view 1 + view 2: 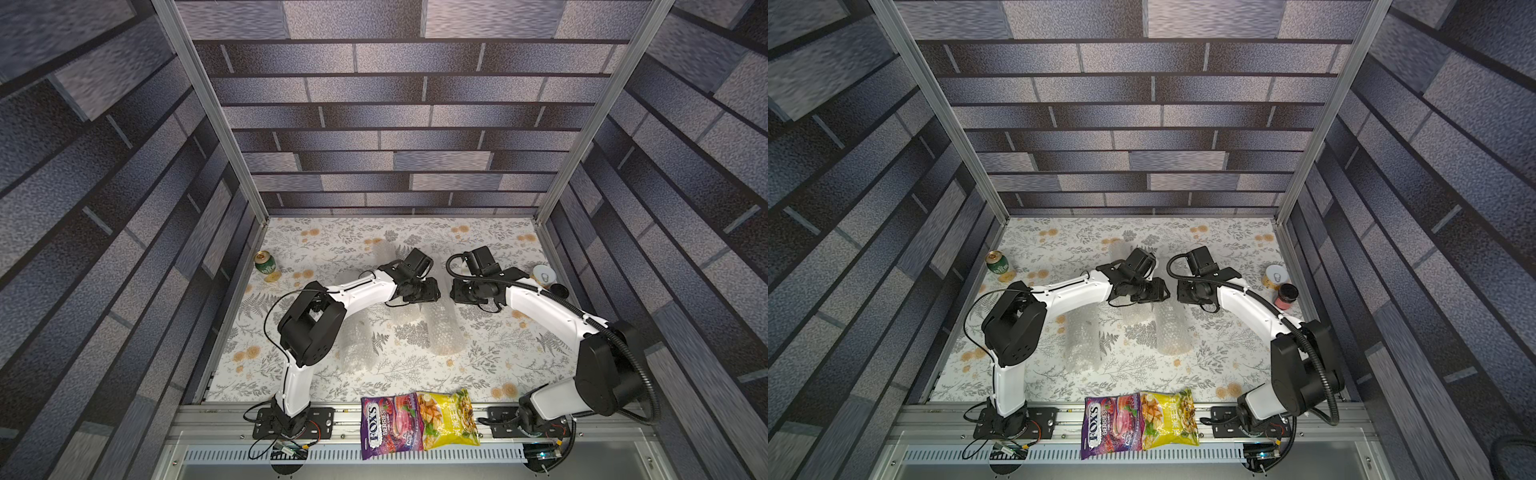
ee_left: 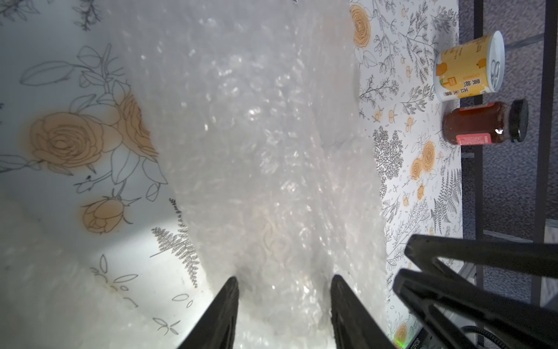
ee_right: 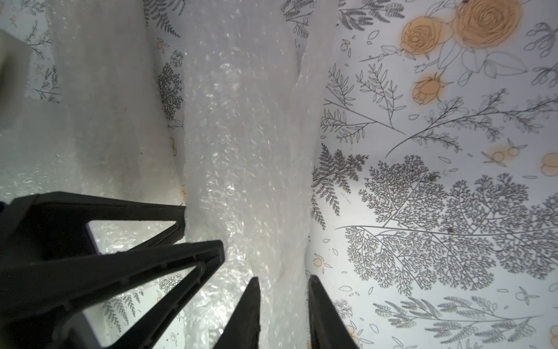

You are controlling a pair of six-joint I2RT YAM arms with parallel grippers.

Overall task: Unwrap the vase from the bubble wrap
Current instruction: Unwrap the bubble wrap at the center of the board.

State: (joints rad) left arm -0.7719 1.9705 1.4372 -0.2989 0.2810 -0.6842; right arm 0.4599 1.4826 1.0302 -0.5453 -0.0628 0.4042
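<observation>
1. We see our left gripper (image 2: 285,279) with its jaws clamped on the bubble wrap (image 2: 256,136).
2. Bubble wrap also fills the gap in our right gripper (image 3: 284,279). We cannot tell if those jaws squeeze it.
3. The two grippers sit just beside each other.
4. Past the right jaws stand a shut yellow can (image 2: 465,68) and a jar (image 2: 483,122) of dark red stuff.
</observation>
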